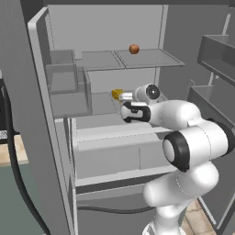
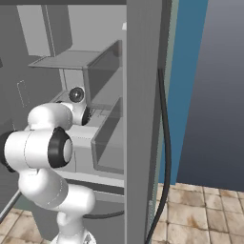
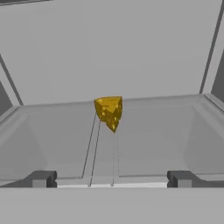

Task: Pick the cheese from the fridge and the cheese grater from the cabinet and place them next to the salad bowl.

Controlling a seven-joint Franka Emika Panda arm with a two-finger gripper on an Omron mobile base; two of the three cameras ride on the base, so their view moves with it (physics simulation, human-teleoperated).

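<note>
gripper [image 3: 109, 179] wide open, nothing held, poking into the fridge [image 1: 41, 69] | cheese [image 3: 109, 112] on a glass shelf, dead ahead between the fingertips [image 3: 41, 178] but still apart | small red-orange fruit [image 1: 134, 48] up on the higher shelf

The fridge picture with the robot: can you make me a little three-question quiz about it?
1. True or false: the gripper is already squeezing the cheese.
2. What sits on the fridge shelf above the cheese: A) a round red-orange fruit, B) a bottle, C) a bowl?
3. Fill in: the gripper's jaws are ____.

Key: 1 false, it is apart from the cheese; 2 A; 3 open.
</note>
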